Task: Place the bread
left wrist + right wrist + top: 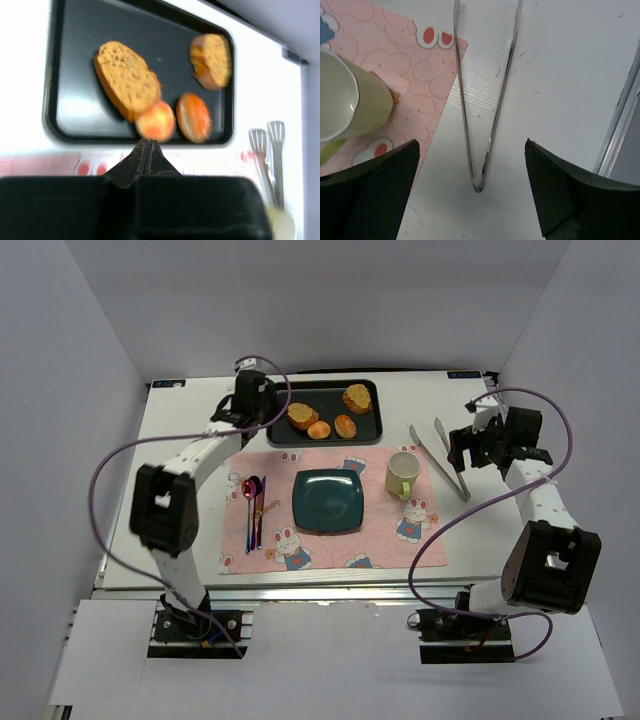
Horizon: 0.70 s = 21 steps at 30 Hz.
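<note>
The bread, two small round golden-orange buns [319, 429] [345, 426], lies at the front of a black tray [370, 430]. They also show in the left wrist view [156, 121] [194, 116]. A dark teal plate [328, 500] sits empty on the pink mat. My left gripper [258, 405] is shut and empty, raised by the tray's left end; in its wrist view the tips [146, 143] are just in front of the left bun. My right gripper [471, 145] is open and empty above the hinge end of the metal tongs [479, 185].
Two larger toasted pieces [303, 416] [357, 398] share the tray. A pale green mug [402, 475] stands right of the plate. The tongs [440, 460] lie on the table beside the mat. Cutlery [255, 505] lies left of the plate.
</note>
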Available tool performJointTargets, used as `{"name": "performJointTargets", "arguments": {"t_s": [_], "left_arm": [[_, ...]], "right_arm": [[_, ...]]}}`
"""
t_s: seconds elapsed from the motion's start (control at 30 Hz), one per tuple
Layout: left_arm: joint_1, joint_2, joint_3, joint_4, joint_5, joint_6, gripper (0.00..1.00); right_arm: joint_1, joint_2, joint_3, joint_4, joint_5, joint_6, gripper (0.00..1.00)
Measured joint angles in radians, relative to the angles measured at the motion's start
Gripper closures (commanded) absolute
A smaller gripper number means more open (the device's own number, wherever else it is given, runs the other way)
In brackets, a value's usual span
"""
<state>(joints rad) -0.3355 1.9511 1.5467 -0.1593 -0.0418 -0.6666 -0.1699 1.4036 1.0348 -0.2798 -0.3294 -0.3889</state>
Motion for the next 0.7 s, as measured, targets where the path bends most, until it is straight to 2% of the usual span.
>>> {"name": "performJointTargets", "arguments": {"t_s": [0.07, 0.1, 0.13, 0.17, 0.2, 0.27, 0.37, 0.5, 0.6, 0.7], "left_arm": [[0.000, -0.154, -0.123, 0.018, 0.004, 0.029, 1.00], [0.001, -0.244, -0.196, 0.035, 0.004, 0.039, 0.98], [0.001, -0.341, -0.263, 0.040, 0.002, 0.045, 0.86], [0.001, -0.412, -0.313, 0.044, -0.001, 0.051, 0.69], [0.001, -0.497, -0.381, 0.071, -0.008, 0.061, 0.42], [0.002, -0.645, -0.504, 0.081, -0.023, 0.068, 0.30], [0.006, -0.848, -0.706, 0.071, -0.056, 0.056, 0.26], [0.008, -1.007, -0.913, 0.040, -0.091, 0.009, 0.26], [0.008, -1.092, -1.024, 0.012, -0.108, -0.036, 0.25], [0.008, -1.127, -1.050, -0.019, -0.126, -0.061, 0.25]], "right_arm": [[-0.014, 0.007, 0.000, -0.027, -0.049, -0.103, 0.13], [-0.020, 0.015, 0.000, -0.040, -0.071, -0.154, 0.20], [-0.025, 0.026, 0.000, -0.056, -0.089, -0.198, 0.21], [-0.027, 0.039, 0.001, -0.069, -0.101, -0.225, 0.22], [-0.029, 0.057, 0.001, -0.074, -0.109, -0.249, 0.22], [-0.031, 0.091, 0.002, -0.078, -0.118, -0.273, 0.11], [-0.029, 0.143, 0.002, -0.068, -0.108, -0.278, 0.11], [-0.002, 0.228, 0.037, -0.059, -0.034, -0.269, 0.11], [0.018, 0.301, 0.087, -0.057, 0.014, -0.273, 0.11], [0.034, 0.365, 0.133, -0.053, 0.047, -0.273, 0.11]]}}
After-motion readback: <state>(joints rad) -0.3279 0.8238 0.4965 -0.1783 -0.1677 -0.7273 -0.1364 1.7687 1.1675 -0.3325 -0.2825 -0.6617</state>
